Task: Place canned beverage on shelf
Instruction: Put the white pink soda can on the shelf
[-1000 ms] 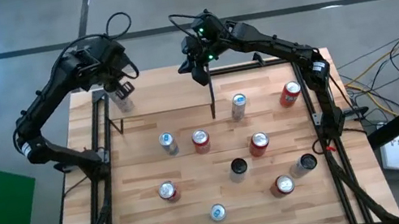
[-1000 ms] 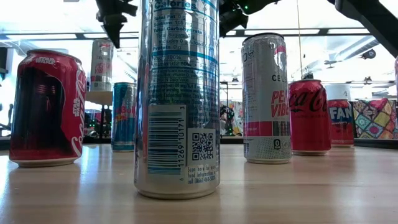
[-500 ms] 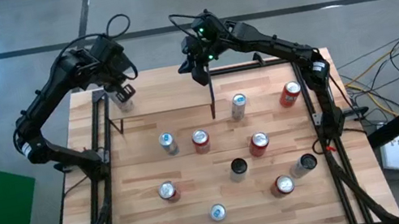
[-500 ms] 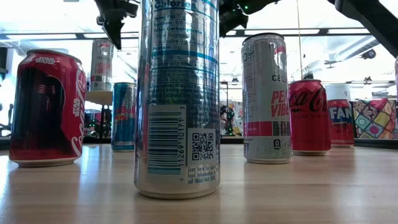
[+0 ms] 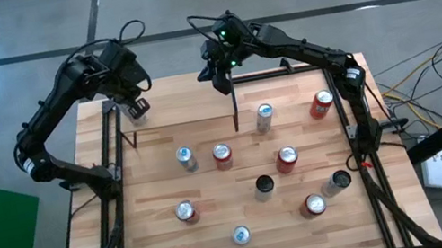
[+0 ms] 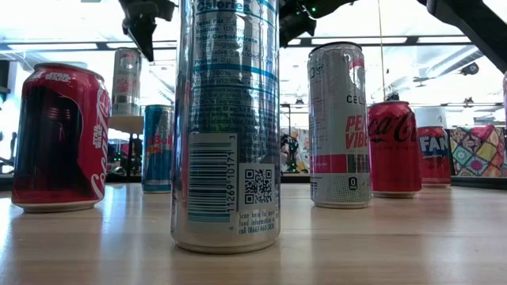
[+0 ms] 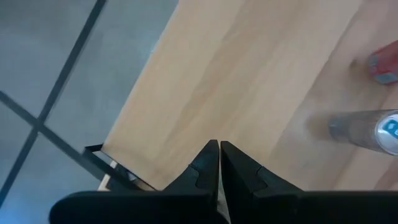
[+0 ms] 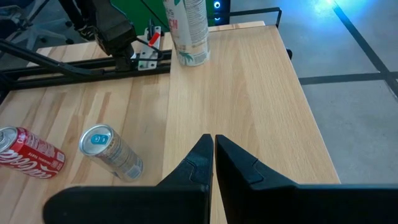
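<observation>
The shelf (image 5: 188, 93) is a narrow raised board of pale, smooth wood on thin black metal uprights, running along the far edge of the butcher-block table (image 5: 214, 189). A slim silver can (image 5: 137, 111) stands upright at the shelf's left end; in the right wrist view it shows as a tall white-and-silver cylinder with green and red print (image 8: 187, 28).

The left gripper (image 5: 136, 96) hangs just above and beside that can, apart from it, its dark fingers (image 7: 205, 171) pressed flat together with nothing between them. In the low view the can (image 6: 126, 81) sits on the shelf with the gripper (image 6: 144, 32) above it and clear of its top. The right gripper (image 5: 219, 79) hovers over the right end of the shelf, well right of the can, also clenched on nothing; its fingers (image 8: 202, 163) meet in a thin seam.

On the table stand many more cans, all glossy metal cylinders: a tall silver one with a barcode (image 6: 227, 127) nearest the low camera, a red Star Wars can (image 6: 59, 136) at its left, a blue can (image 6: 158, 148) behind, a white-and-pink can (image 6: 340, 127) and a red cola can (image 6: 394, 148) to the right. They are spread over the table's middle and near part, well apart from the shelf.
</observation>
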Robot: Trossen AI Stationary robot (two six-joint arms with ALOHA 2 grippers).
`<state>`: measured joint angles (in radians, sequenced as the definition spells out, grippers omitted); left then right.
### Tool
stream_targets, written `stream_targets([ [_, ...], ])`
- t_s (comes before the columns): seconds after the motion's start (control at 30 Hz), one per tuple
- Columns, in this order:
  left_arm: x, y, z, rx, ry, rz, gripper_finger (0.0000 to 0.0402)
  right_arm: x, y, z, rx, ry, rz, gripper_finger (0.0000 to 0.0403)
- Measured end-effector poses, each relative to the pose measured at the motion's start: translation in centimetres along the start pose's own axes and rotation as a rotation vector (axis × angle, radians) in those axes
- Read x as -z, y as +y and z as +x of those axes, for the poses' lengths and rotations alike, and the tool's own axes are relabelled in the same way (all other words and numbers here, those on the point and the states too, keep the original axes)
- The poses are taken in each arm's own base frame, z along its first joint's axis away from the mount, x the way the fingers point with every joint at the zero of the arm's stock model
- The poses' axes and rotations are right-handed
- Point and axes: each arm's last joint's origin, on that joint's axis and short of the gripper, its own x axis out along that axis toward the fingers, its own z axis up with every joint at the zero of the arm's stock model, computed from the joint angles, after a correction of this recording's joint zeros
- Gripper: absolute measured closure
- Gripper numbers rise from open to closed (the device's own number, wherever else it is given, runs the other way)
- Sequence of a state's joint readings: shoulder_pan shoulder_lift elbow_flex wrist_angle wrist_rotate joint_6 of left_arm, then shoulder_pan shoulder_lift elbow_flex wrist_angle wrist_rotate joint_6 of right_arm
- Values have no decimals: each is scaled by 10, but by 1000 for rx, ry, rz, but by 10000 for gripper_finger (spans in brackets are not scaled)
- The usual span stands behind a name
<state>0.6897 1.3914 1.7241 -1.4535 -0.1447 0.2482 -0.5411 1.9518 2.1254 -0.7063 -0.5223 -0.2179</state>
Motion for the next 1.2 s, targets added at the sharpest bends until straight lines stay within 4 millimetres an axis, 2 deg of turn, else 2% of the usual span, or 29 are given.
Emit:
stream_targets([
  [0.27,7,-3,-8,6,3,8,402,0,0,0,0,0,-1,394],
  [0.57,3,0,-13,-31,-80,26,402,0,0,0,0,0,-1,394],
  [0.8,4,7,-12,-262,-12,-4,402,0,0,0,0,0,8,394],
  [1.0,5,8,-11,-264,-5,-16,402,0,0,0,0,0,7,394],
  [1.2,5,5,-10,-170,-20,-12,402,0,0,0,0,0,7,394],
])
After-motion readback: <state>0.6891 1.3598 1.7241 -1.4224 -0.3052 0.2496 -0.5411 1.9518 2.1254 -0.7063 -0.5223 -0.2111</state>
